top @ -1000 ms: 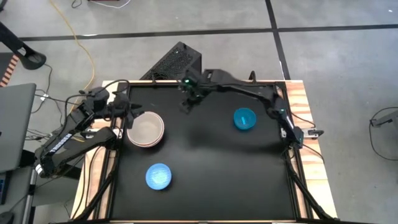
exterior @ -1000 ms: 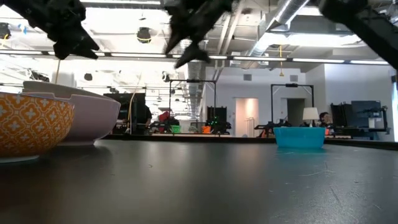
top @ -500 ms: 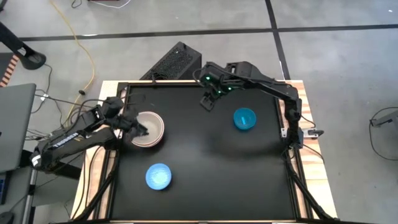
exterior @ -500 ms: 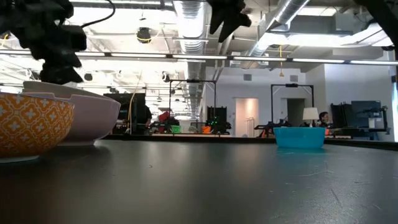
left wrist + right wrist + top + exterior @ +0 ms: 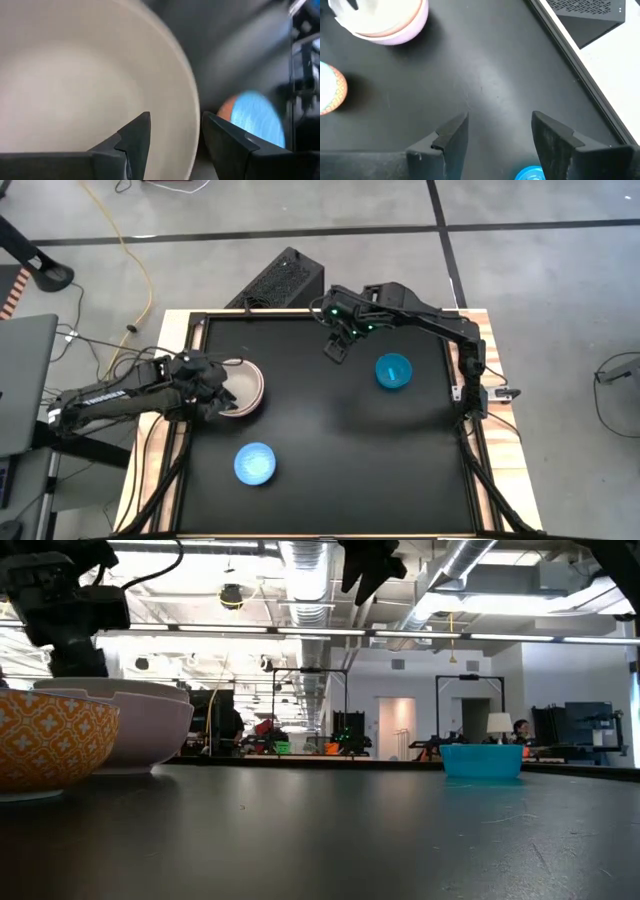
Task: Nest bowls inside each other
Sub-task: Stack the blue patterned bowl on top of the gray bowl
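A stack of nested bowls [image 5: 245, 380], white inside pink, stands at the table's left; the low view shows its pink wall [image 5: 150, 730]. My left gripper [image 5: 228, 395] is open at the stack's near-left rim, and the white bowl's rim [image 5: 192, 125] lies between its fingers. A light blue bowl with an orange patterned outside [image 5: 255, 463] sits near the front. A small teal-blue bowl [image 5: 392, 370] stands at the right. My right gripper [image 5: 335, 350] hangs open, high above the table's far middle, with nothing between its fingers [image 5: 500, 122]. My left gripper slants down over the top bowl's rim [image 5: 195, 140], one finger [image 5: 135, 142] inside the white bowl and the other [image 5: 225, 142] outside it. I cannot tell whether either finger touches the rim. The stack rests on the table.
A black perforated box [image 5: 280, 280] lies beyond the table's far edge. A raised frame [image 5: 470, 430] runs along the table's sides. Bare black tabletop [image 5: 340, 450] lies between the bowls.
My left gripper has swung toward the table's near edge and come down, tipping, until its fingers stand on either side of the stack's rim. My right gripper has risen and gone toward the table's right edge, then held still. The bowls have stayed in place.
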`<control>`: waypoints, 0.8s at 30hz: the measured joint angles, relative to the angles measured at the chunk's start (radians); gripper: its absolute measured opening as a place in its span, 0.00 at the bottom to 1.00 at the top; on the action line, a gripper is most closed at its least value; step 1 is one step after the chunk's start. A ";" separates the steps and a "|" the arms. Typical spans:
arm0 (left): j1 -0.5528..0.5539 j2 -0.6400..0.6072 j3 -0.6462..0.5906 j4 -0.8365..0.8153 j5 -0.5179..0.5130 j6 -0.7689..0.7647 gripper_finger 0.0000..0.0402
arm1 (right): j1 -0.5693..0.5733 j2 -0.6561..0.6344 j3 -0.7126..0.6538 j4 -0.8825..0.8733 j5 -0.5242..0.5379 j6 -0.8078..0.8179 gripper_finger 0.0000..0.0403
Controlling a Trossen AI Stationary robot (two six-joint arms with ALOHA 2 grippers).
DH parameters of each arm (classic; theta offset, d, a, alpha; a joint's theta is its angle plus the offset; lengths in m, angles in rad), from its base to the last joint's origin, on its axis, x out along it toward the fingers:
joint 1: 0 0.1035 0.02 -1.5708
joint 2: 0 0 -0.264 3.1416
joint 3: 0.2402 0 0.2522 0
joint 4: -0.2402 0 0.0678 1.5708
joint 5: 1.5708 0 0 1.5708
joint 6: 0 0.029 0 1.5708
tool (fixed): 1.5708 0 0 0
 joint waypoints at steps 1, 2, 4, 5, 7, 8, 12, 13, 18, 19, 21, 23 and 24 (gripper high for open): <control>-0.001 0.000 0.000 0.042 -0.009 -0.014 0.42 | 0.000 -0.001 0.000 -0.006 0.000 0.000 0.54; -0.001 0.000 0.001 0.092 -0.010 -0.034 0.42 | 0.000 -0.001 0.000 -0.013 -0.002 0.000 0.54; -0.001 0.000 0.016 0.187 -0.010 -0.063 0.42 | 0.000 -0.005 0.000 -0.048 -0.003 0.001 0.54; -0.001 0.000 0.026 0.232 -0.010 -0.074 0.42 | 0.001 -0.009 0.000 -0.080 -0.004 0.003 0.54; -0.001 0.000 0.046 0.299 -0.010 -0.080 0.42 | 0.014 -0.013 0.000 -0.137 -0.004 0.003 0.54; -0.002 0.000 0.054 0.319 -0.006 -0.074 0.42 | 0.023 -0.015 0.000 -0.145 -0.004 0.004 0.54; -0.050 0.032 0.080 0.372 0.043 -0.031 0.42 | 0.068 -0.048 -0.049 -0.141 -0.008 0.007 0.54; -0.069 0.049 0.089 0.372 0.042 -0.029 0.42 | 0.075 -0.066 -0.074 -0.141 -0.008 0.017 0.54; -0.205 0.213 0.153 0.380 -0.025 0.054 0.42 | 0.074 -0.207 -0.316 -0.074 -0.001 0.123 0.54; -0.233 0.253 0.168 0.376 -0.031 0.082 0.42 | 0.074 -0.239 -0.384 -0.038 0.000 0.146 0.54; -0.285 0.334 0.202 0.353 -0.017 0.133 0.42 | 0.077 -0.302 -0.516 0.040 -0.003 0.191 0.54; -0.340 0.396 0.242 0.283 0.031 0.175 0.42 | 0.088 -0.360 -0.641 0.124 -0.008 0.239 0.54; -0.368 0.423 0.264 0.232 0.045 0.204 0.42 | 0.092 -0.386 -0.697 0.163 -0.011 0.262 0.54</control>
